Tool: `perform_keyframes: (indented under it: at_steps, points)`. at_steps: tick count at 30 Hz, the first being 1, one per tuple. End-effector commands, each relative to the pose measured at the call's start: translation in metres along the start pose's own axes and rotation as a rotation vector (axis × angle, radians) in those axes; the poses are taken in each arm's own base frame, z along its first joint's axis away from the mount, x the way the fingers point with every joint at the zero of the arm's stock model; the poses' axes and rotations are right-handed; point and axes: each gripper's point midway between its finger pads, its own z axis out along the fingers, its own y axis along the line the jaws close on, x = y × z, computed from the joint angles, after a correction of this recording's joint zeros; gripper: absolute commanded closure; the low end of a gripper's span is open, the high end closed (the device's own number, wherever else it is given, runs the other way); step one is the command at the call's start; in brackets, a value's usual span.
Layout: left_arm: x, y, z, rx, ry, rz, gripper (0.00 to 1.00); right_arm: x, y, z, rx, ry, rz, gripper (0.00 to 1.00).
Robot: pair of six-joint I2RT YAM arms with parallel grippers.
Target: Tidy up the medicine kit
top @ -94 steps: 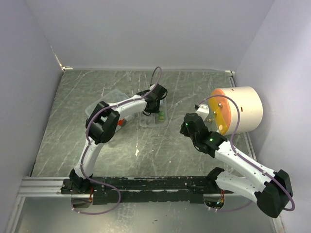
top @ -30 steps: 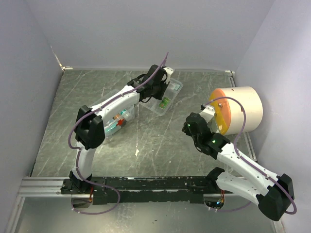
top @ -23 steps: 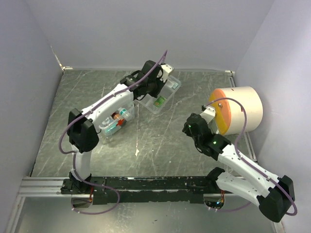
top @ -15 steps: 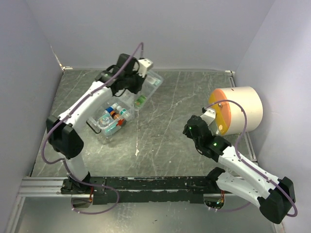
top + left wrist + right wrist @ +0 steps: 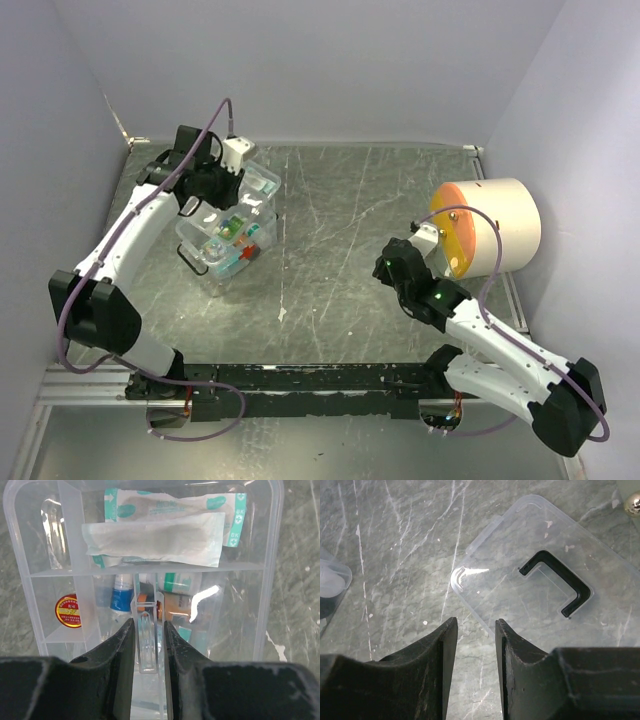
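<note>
The left tool [image 5: 149,630] has carried the divided tray [image 5: 256,188] leftward from the middle, over the kit's box [image 5: 215,262].

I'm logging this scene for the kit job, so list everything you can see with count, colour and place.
table: one, grey marbled.
box: one, clear with red mark, table's left side.
divided tray: one, clear, held over the box.
bandage packets: two showing, white and teal, tray's far compartment.
round label: one, red and gold, tray's left compartment.
small bottles: several, mixed colours, seen through the tray.
cylinder: one, cream with orange face, table's right edge.
lid: one, clear with black handle, flat on table near the cylinder.
left hand: black, shut on the tray's middle tab.
right hand: black, open, empty.
</note>
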Motion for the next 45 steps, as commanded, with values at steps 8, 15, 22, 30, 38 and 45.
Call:
perform_keyframes:
  at_steps: [8,15,22,30,38,45]
  points:
    - [0.031,0.010,-0.006,0.109,-0.007,0.110,0.72,-0.002,0.001,0.002,-0.027,-0.027,-0.015,0.64]
    - [0.043,0.010,0.000,0.133,0.036,0.155,0.73,0.001,0.004,0.004,-0.035,-0.016,-0.019,0.64]
    - [0.058,0.007,0.018,0.177,0.080,0.162,0.74,0.003,0.005,0.006,-0.041,-0.019,-0.015,0.64]
    - [0.074,0.007,0.031,0.185,0.119,0.156,0.75,0.006,0.002,0.007,-0.030,-0.009,-0.019,0.64]
    - [0.079,0.012,0.035,0.148,0.109,0.159,0.75,0.008,0.002,0.009,-0.029,-0.004,-0.024,0.64]
    - [0.070,0.012,0.036,0.150,0.075,0.168,0.76,0.008,0.002,0.008,-0.028,-0.006,-0.018,0.64]
